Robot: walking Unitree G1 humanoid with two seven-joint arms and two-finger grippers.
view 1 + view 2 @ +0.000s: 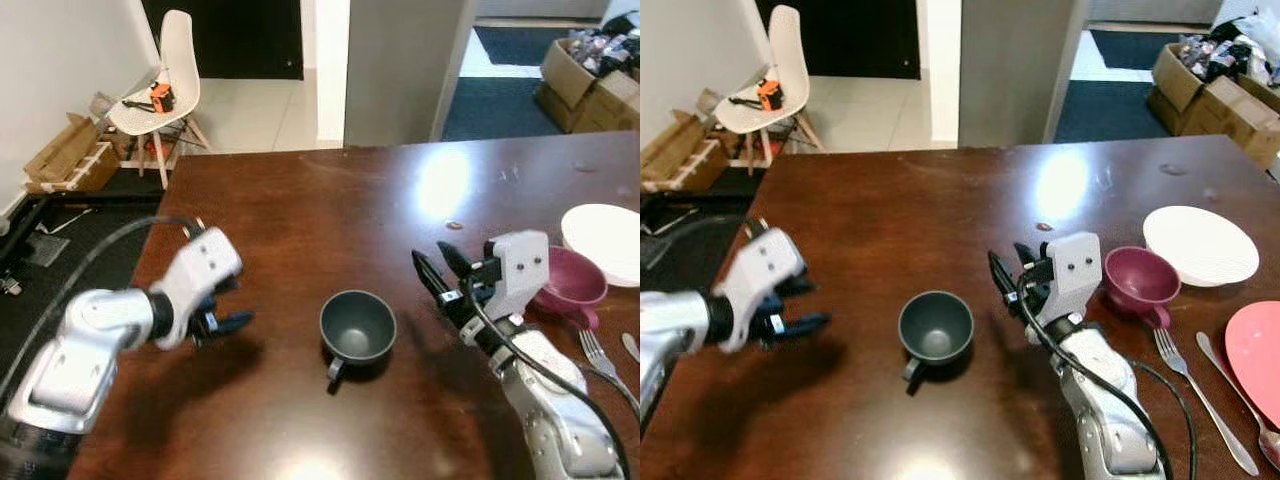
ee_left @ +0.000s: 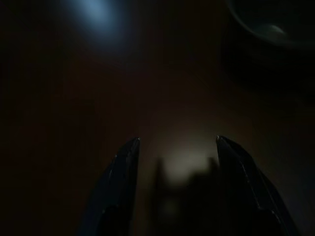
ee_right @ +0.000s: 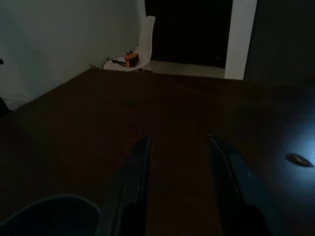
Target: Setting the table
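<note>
1. Dark brown polished wood makes up the table [image 1: 940, 200], which spans most of the head views and carries bright reflections of overhead light.
2. A dark grey cup [image 1: 935, 327] stands upright near the middle of the table's front part, mouth up. Its handle [image 1: 910, 372] points toward the robot and slightly to its left, so the cup's long axis, handle to far rim, runs roughly front to back.
3. The left gripper [image 1: 225, 312] hovers to the left of the cup, well apart from it, its black fingers pointing toward the cup. The left wrist view shows the two fingertips [image 2: 129, 147] spread with bare table between them, nothing held.
4. The right gripper [image 1: 1008, 265] sits just to the right of the cup, near but not touching it, fingers aimed away from the robot across the table. The right wrist view shows its fingers [image 3: 140, 157] parted and empty, with the cup's rim [image 3: 54, 201] at the near corner.
5. A maroon cup [image 1: 1138, 278] stands upright just beyond the right wrist, its handle toward the robot.
6. A white plate [image 1: 1200, 245] lies beside the maroon cup, farther right.
7. A fork [image 1: 1200, 395] and a spoon [image 1: 1240, 395] lie side by side, long axes running front to back, next to a pink plate [image 1: 1258, 350] at the right edge.
8. A white chair [image 1: 165, 85] stands on the floor beyond the table's far left corner.
</note>
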